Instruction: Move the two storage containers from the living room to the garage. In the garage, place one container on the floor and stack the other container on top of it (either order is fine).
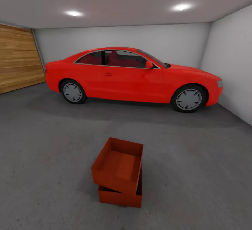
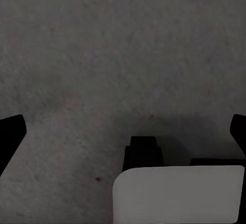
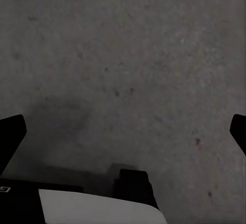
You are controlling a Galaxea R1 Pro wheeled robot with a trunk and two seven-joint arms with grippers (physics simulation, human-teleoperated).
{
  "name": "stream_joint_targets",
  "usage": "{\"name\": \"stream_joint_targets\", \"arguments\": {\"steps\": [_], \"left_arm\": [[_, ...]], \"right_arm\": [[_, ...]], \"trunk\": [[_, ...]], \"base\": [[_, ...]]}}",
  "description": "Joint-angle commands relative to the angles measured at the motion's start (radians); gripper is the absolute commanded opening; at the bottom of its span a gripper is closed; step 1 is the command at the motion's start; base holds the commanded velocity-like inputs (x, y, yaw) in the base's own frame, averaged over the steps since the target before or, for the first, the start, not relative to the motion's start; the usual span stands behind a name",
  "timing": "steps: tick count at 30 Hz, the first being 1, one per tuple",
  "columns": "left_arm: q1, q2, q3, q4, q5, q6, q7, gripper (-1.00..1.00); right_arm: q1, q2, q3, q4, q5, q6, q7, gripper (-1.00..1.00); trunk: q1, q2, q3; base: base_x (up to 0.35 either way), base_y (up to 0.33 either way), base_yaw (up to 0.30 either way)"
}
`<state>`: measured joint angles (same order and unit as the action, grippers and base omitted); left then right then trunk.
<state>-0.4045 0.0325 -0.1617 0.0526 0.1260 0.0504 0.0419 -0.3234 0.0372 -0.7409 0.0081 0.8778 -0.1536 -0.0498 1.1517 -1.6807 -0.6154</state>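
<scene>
On the garage floor (image 1: 45,160), in front of the car (image 1: 133,75), the top bin (image 1: 119,165) sits skewed and tilted on the bottom bin (image 1: 120,196). Left hand (image 2: 123,131) and right hand (image 3: 123,131) hang spread, empty, over bare floor; which is nearer I cannot tell.

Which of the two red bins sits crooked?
The upper bin: it rests tilted and twisted on the lower bin, which sits flat on the grey floor.
</scene>
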Motion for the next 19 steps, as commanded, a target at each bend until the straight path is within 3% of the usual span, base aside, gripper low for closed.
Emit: {"name": "stream_joint_targets", "arguments": {"steps": [1,19], "left_arm": [[-0.001,0.0,-0.009,0.001,0.01,0.002,0.001,1.0],[-0.001,0.0,-0.009,0.001,0.01,0.002,0.001,1.0]], "right_arm": [[0.0,-0.001,-0.008,0.001,0.01,-0.002,-0.005,1.0],[0.0,-0.001,-0.008,0.002,0.009,-0.003,-0.005,1.0]], "trunk": [[0.0,0.0,-0.001],[0.0,0.0,-0.001]], "base": [[0.0,0.0,0.0],[0.0,0.0,0.0]]}}
